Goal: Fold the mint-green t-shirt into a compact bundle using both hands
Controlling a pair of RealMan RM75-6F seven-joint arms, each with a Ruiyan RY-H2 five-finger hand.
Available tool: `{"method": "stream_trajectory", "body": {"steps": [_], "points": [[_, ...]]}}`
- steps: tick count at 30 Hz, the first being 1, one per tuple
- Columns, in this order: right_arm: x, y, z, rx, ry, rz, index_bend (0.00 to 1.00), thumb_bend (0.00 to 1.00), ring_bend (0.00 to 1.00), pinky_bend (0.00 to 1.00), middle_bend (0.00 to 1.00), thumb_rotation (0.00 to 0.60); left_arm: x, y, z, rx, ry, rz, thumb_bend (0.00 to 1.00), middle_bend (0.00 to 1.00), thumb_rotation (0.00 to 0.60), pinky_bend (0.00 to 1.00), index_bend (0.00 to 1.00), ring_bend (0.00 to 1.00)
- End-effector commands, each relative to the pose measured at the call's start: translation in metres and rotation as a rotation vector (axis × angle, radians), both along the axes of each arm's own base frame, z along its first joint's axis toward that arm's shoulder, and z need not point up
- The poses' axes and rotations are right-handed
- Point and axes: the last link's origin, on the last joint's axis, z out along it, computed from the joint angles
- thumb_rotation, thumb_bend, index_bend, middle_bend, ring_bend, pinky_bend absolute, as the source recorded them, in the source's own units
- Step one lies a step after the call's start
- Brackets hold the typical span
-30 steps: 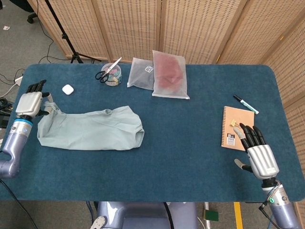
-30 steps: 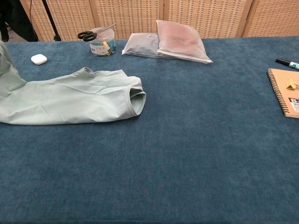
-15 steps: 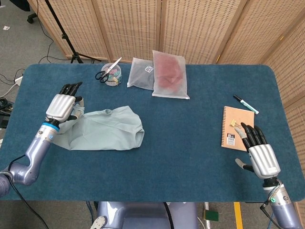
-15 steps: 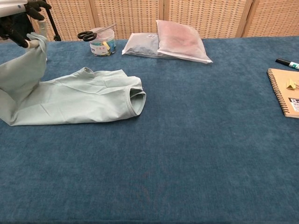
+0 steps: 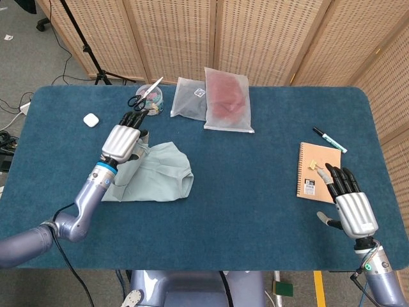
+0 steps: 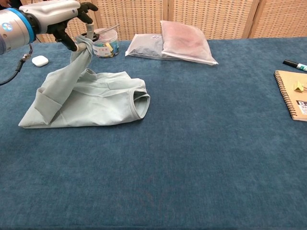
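my left hand (image 6: 62,21) is raised off the table (image 5: 255,211) and grips one end of the mint-green t-shirt (image 6: 91,103), fingers curled around a bunched bit of cloth. from that grip the fabric hangs down and away in a slanted sheet to a fold at the table surface, below the hand and further to its outer side. the rest of the shirt lies flat below and inward of the hand, with a sleeve opening at the end nearest the table middle. in the head view the hand (image 5: 123,139) covers the shirt's (image 5: 160,173) outer portion.

just beyond my left hand stands a clear tub (image 6: 106,44) with scissors (image 6: 91,34) laid across its top. a small white case (image 6: 40,60) sits outward of the hand, apart from the shirt. further inward from the tub lie two plastic pouches (image 6: 172,42), the pink one overlapping the frosted one.

my right hand (image 5: 348,204) shows only in the head view, near the table's front edge, fingers spread and holding nothing. a spiral notebook (image 5: 317,171) lies just beyond its fingertips, with a small yellow clip (image 5: 314,165) on the cover; whether the fingertips touch the notebook i cannot tell. a marker (image 5: 329,139) lies beyond the notebook. the right hand is well apart from the shirt.
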Motion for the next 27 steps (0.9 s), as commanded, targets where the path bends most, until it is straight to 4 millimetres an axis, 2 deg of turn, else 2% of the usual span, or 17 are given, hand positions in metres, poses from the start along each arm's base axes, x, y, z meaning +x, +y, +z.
{"method": "stream_trajectory", "body": {"steps": [1,7,27], "points": [[0.000,-0.001,0.001,-0.001,0.000,-0.002,0.00,0.11,0.00,0.00,0.00,0.600,0.013,0.004,-0.010,-0.005,0.007,-0.007,0.57,0.00,0.600,0.00,0.84,0.00],[-0.001,-0.002,0.003,-0.006,-0.007,-0.007,0.00,0.10,0.00,0.00,0.00,0.600,0.041,0.014,-0.037,-0.017,0.045,-0.021,0.56,0.00,0.600,0.00,0.84,0.00],[-0.009,-0.008,0.007,-0.009,-0.015,-0.043,0.00,0.11,0.00,0.00,0.00,0.600,0.071,0.025,-0.101,-0.065,0.038,0.002,0.55,0.00,0.600,0.00,0.84,0.00]]}}
